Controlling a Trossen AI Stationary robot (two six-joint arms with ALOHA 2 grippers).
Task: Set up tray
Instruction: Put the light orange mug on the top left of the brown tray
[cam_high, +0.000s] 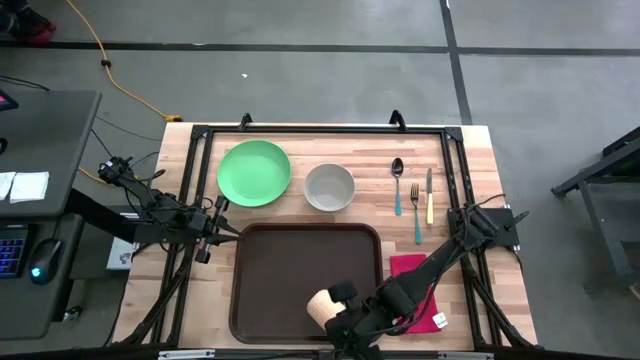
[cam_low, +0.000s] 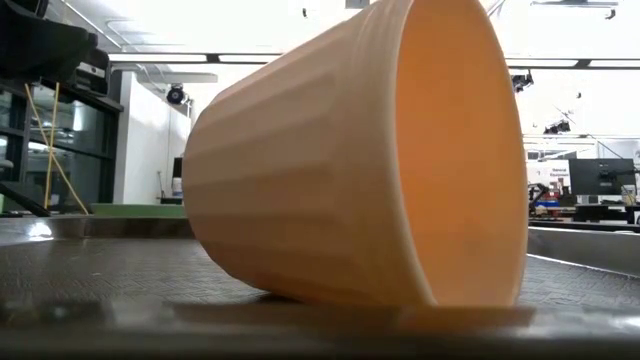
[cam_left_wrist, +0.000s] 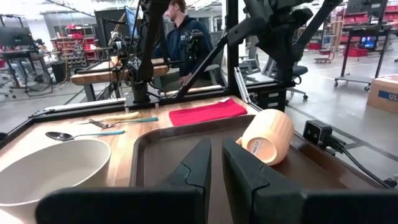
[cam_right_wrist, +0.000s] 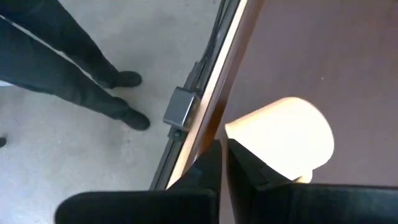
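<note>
One tray (cam_high: 290, 270), one cup (cam_high: 322, 306) tipped on it, front of my counter (cam_high: 300, 140).
Right end effector (cam_high: 345, 318) clenched, empty, at the cup; left end effector (cam_high: 222, 232) partly open at the tray's rim. Only overhead and low views show one plate (cam_high: 254, 172).

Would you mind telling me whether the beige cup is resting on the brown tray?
Touching. The low view shows the cup lying on its side, its ribbed wall pressed on the tray; the high view places it inside the rim.

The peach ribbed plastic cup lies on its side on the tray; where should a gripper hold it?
Grip the peach ribbed plastic cup across its ribbed wall, coming from above: it lies tipped on the dark brown plastic tray, so its rounded side faces up.
</note>
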